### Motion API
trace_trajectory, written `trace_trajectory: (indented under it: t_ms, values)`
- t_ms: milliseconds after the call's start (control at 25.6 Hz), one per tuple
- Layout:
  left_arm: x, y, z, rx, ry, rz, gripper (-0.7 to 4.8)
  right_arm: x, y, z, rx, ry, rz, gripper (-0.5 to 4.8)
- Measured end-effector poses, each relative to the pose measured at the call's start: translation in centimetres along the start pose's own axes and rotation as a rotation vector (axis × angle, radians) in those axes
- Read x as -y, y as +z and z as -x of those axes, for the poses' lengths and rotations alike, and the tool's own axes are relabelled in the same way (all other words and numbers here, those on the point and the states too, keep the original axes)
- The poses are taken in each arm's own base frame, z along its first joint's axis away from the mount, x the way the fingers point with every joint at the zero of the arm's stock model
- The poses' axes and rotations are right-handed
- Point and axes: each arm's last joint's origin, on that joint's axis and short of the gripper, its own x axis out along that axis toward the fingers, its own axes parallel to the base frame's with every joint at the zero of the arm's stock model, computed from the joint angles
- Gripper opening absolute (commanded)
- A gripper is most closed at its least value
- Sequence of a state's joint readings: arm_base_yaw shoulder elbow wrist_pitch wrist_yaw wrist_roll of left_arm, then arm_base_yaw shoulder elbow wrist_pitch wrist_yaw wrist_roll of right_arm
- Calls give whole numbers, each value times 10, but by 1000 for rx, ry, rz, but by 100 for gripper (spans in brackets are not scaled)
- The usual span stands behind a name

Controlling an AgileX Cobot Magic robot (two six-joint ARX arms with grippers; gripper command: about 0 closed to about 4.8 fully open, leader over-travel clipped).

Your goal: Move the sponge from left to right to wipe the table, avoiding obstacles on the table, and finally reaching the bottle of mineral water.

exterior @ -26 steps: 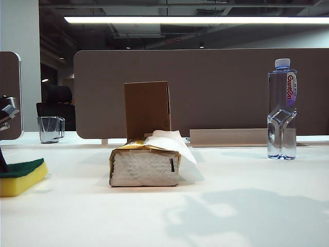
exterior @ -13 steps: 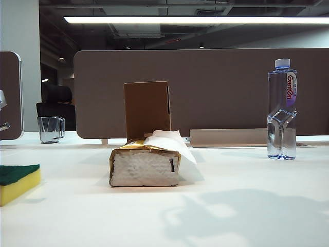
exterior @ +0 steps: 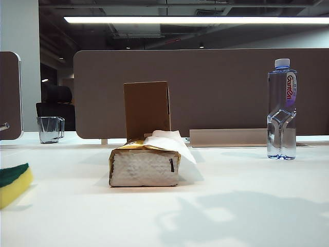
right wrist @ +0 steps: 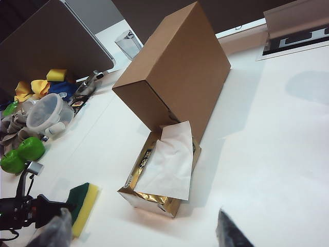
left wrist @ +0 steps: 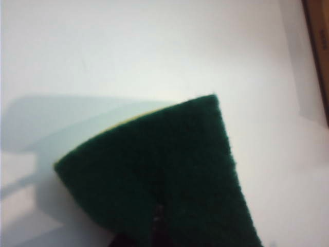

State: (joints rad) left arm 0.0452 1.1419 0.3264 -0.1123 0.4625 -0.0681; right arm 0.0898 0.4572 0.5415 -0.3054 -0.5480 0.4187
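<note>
Lying flat, sponge [right wrist: 82, 207] green-side-up, left gripper [right wrist: 49, 210] clamped

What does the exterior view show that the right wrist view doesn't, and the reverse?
Exterior only: the bottle, upright far right on the table.
Right wrist only: the left gripper shut on the sponge's end, the open right gripper, two green apples and clutter beyond the table edge.
Both: sponge, tissue pack, box behind it, glass mug.

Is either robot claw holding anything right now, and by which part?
The left gripper pinches the sponge at one end; the right gripper is open, empty.
</note>
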Motion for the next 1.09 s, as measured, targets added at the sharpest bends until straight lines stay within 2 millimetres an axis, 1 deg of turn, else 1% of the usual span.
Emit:
trace_trajectory:
  t_ms: [78, 235, 391, 547, 704, 860, 1094]
  values:
    - [2, -8, 4, 7, -1, -2, -6, 0, 0, 0, -1, 2, 0, 364]
    - [6, -15, 13, -14, -19, 22, -6, 0, 0, 0, -1, 2, 0, 364]
    - [16, -21, 18, -29, -39, -3, -6, 0, 0, 0, -2, 3, 0, 364]
    - [33, -21, 13, -32, -33, -57, -6, 0, 0, 0, -3, 5, 0, 364]
    - [45, -19, 9, 3, -34, -93, -6, 0, -1, 0, -18, 10, -7, 364]
    - [50, -20, 8, 3, -30, -103, -6, 0, -2, 0, -25, 16, -10, 364]
    - [50, -20, 7, -3, -37, -80, -6, 0, -2, 0, -26, 20, -10, 364]
